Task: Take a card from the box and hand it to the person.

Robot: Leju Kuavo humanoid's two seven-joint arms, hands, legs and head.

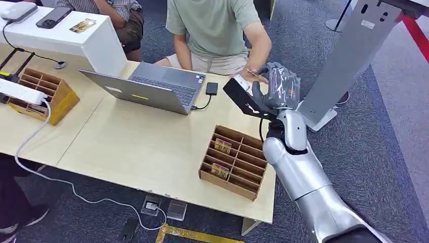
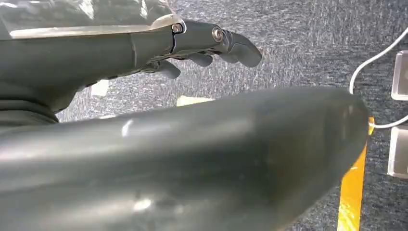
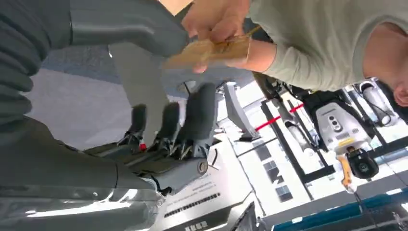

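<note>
Bench (image 1: 131, 147): a pale wooden top is seen from the head view, bearing the items below.

Person (image 1: 215, 25): seated at the far side of the bench in a light green shirt; one arm is stretched toward the right robot hand.

Laptop (image 1: 152, 88): grey, open, placed on the bench before the person, with a small dark device (image 1: 211, 88) cabled just beside it.

Box (image 1: 233, 162): a wooden divided tray is set near the bench's near right corner; cards are seen standing in two of its compartments.

Second wooden box (image 1: 43, 93): placed at the bench's left end, with a white power strip (image 1: 20, 92) lying across it.

Right robot hand (image 1: 277, 90): raised beyond the box at the bench's far right edge, fingers (image 3: 199, 118) spread apart and closed on nothing.

Left robot hand (image 2: 202, 48): seen over grey carpet, fingers extended and apart, nothing held.

Person's hand (image 3: 214, 21): just beside the right robot hand's fingers.

Card (image 3: 209, 50): tan, pinched in the person's hand, directly above the right robot hand's fingertips; contact with the robot fingers cannot be told.
</note>
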